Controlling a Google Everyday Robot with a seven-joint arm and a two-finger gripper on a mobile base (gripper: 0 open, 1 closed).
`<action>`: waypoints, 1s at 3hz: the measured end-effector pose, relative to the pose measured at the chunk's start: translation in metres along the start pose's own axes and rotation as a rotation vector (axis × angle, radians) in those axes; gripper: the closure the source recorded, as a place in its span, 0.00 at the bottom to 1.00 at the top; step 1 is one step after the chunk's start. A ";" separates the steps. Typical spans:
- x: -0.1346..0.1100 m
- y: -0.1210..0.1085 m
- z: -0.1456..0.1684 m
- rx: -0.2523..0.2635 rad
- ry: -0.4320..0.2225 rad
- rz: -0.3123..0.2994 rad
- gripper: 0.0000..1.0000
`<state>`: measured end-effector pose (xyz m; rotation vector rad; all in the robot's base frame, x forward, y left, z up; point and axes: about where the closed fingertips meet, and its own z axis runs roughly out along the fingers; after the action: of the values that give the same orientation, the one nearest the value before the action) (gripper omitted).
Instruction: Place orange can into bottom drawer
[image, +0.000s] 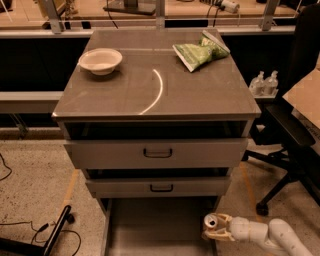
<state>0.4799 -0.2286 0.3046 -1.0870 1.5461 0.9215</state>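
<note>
The orange can (210, 221) shows its silver top with pull tab at the bottom right, held in my gripper (215, 228). The cream fingers close around it, and my white arm (272, 236) reaches in from the lower right. The can hangs just over the right rim of the bottom drawer (155, 227), which is pulled out with a bare grey floor. The two upper drawers (157, 152) with black handles are slightly ajar.
On the cabinet top (150, 90) sit a white bowl (100, 61) at the left and a green chip bag (201, 50) at the back right. A black office chair (295, 125) stands to the right. Cables and a black bar (45, 235) lie on the floor at the left.
</note>
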 end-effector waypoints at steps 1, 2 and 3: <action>0.013 0.014 0.035 -0.042 -0.027 -0.054 1.00; 0.024 0.026 0.068 -0.081 -0.027 -0.100 1.00; 0.035 0.036 0.102 -0.106 -0.026 -0.137 1.00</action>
<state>0.4712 -0.1297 0.2495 -1.2359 1.3955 0.9281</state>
